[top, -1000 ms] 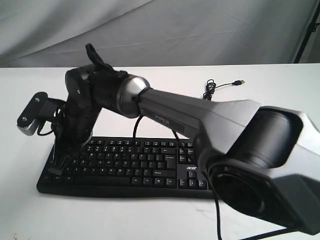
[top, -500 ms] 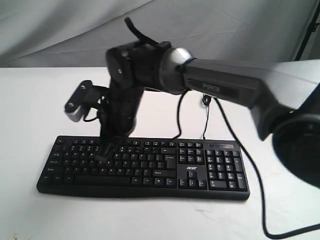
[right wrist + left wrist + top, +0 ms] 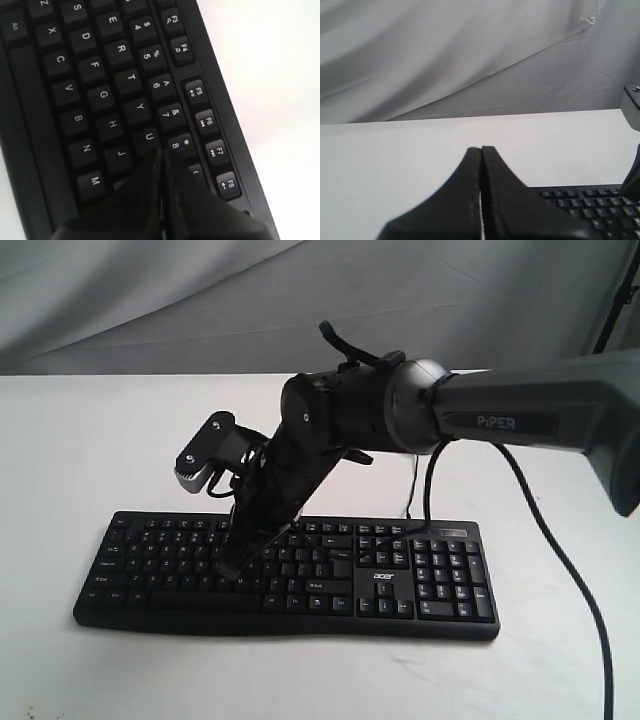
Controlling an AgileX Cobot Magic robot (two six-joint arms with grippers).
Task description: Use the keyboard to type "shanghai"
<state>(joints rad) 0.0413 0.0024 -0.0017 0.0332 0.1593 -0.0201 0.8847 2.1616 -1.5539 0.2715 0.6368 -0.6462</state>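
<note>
The wide black keyboard (image 3: 330, 580) with white legends lies on the white table, number pad to the right. My right gripper (image 3: 234, 566) reaches across from the right and points down onto the letter keys left of the middle. Its fingers are shut with nothing between them. In the right wrist view the right gripper (image 3: 162, 150) has its tips just past the U key (image 3: 149, 136) and beside the 8 key (image 3: 180, 142); I cannot tell whether a key is pressed. My left gripper (image 3: 481, 148) is shut and empty, held above the table off the keyboard's (image 3: 592, 205) corner.
The right arm's long grey link (image 3: 520, 420) spans the right half of the scene above the number pad. A black cable (image 3: 590, 620) hangs from it over the table. A grey cloth backdrop (image 3: 150, 300) stands behind, with a black pole (image 3: 612, 300) at the far right.
The right arm has swung from the keyboard's left end toward its middle; the shut fingertips moved right along the letter keys. The number pad is uncovered now.
</note>
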